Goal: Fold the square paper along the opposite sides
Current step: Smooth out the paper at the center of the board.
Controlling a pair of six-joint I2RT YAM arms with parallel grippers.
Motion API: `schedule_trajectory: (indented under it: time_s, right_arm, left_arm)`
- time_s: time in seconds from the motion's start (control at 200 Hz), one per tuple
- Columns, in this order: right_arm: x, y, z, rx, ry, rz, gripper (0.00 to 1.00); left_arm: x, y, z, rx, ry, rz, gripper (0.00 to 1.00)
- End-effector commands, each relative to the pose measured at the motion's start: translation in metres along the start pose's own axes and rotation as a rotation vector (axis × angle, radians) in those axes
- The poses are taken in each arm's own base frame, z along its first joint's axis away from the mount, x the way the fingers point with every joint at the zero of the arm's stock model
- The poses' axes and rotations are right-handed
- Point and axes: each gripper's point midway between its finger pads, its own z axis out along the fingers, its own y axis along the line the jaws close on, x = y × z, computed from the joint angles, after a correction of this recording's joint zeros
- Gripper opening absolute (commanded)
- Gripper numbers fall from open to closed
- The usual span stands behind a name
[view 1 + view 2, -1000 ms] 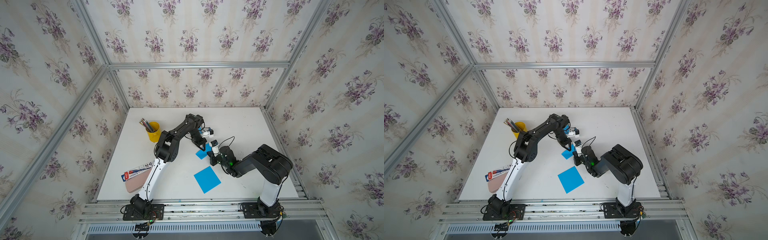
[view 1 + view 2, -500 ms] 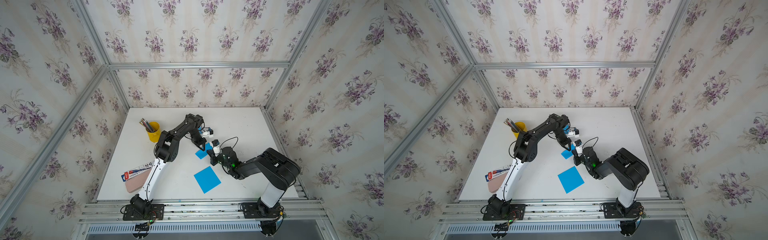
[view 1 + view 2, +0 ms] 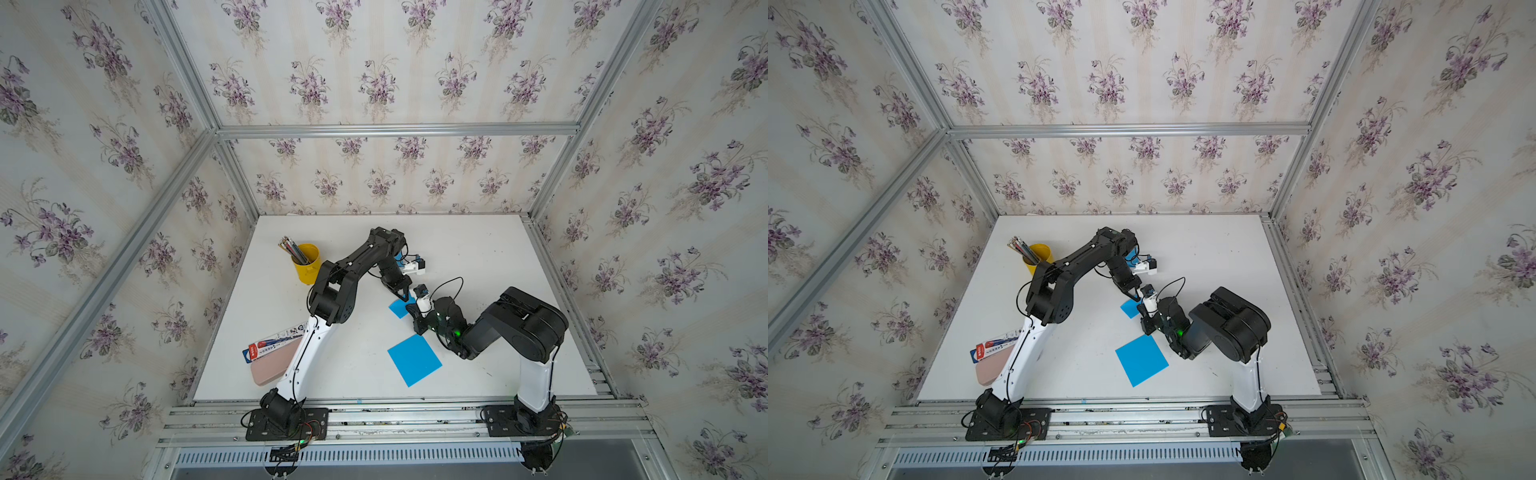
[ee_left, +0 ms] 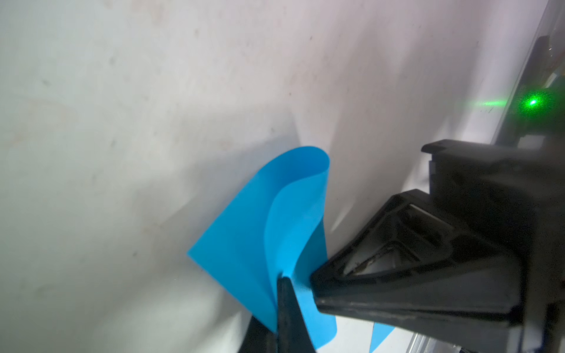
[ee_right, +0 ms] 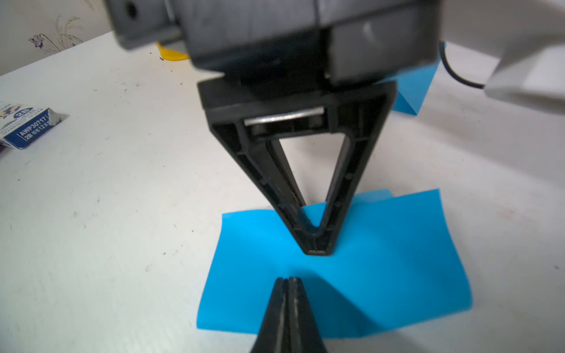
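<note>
Standing by the rig: the blue paper (image 3: pixel 398 306) sits about mid-table, right between the tips of the two arms. It isn't lying flat. One half is curled up and over the other in a soft loop, and I can't see a sharp crease along that bend.

The left gripper (image 5: pixel 316 248) has its jaws squeezed together to a point, and that point is planted on top of the paper. The right gripper (image 5: pixel 288 281) is closed up too, fingers flush against each other, with its tip down at the paper just across from the left one. The two tips are close but not touching. I honestly can't tell whether either one has any paper caught between its fingers or is only pressing on it.

As for the rest of the white table (image 3: pixel 478 257), a flat blue square (image 3: pixel 414 360) lies nearer the front rail, beside the right arm and clear of the curled sheet. On the left arm's side there's a yellow cup (image 3: pixel 306 264) stuffed with pencils. Nearer the rail on that side is a box of 2B pencils (image 3: pixel 274 345) lying partly over a pink case (image 3: pixel 269 370) — both tucked partly behind the left arm's white link.
</note>
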Motion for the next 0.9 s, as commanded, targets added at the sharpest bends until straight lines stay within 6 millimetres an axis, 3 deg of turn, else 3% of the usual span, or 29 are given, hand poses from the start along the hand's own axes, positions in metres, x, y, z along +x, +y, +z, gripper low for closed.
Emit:
schedule_trajectory:
  time_s: [0.0, 0.445, 0.644, 0.894]
  right_arm:
    - [0.003, 0.005, 0.004, -0.019, 0.008, -0.018, 0.00]
    - [0.007, 0.030, 0.015, -0.069, 0.043, -0.085, 0.00]
    - [0.022, 0.036, 0.013, -0.092, 0.081, -0.033, 0.00]
    - [0.023, 0.045, 0.013, -0.130, 0.113, -0.015, 0.00]
  left_arm:
    - [0.004, 0.008, 0.000, -0.048, 0.021, 0.001, 0.00]
    - [0.014, 0.028, 0.003, -0.102, 0.064, -0.065, 0.00]
    - [0.014, 0.028, 0.000, -0.107, 0.060, -0.063, 0.00]
    - [0.012, 0.029, -0.005, -0.115, 0.050, -0.061, 0.00]
